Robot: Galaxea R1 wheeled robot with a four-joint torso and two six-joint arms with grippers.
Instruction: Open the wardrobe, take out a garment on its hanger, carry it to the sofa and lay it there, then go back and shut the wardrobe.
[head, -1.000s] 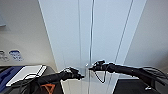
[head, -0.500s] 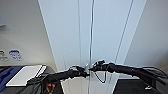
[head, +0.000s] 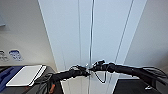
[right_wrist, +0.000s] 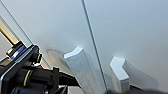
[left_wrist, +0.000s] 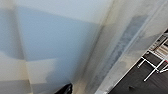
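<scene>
Two arms are up at the wardrobe (head: 92,37) now, and the change over the last second is small but telling: the gap between them has shrunk until both tips meet at the centre seam. Off to the left a low dark table (head: 7,87) holds a white board (head: 25,75), untouched. Next along, the left gripper (head: 83,71) has crept in from the left to sit right against the seam, at about handle height; its fingers are wide apart. Just across the seam, the right gripper (head: 93,68) holds much as it was, and I cannot tell its fingers' state from here. From the right wrist view the pair of small white handles (right_wrist: 85,71) stands proud of the doors, one on each side of the dark line, very close to that arm. The doors look shut, flush along the seam, so my guess is that opening has not yet begun.
</scene>
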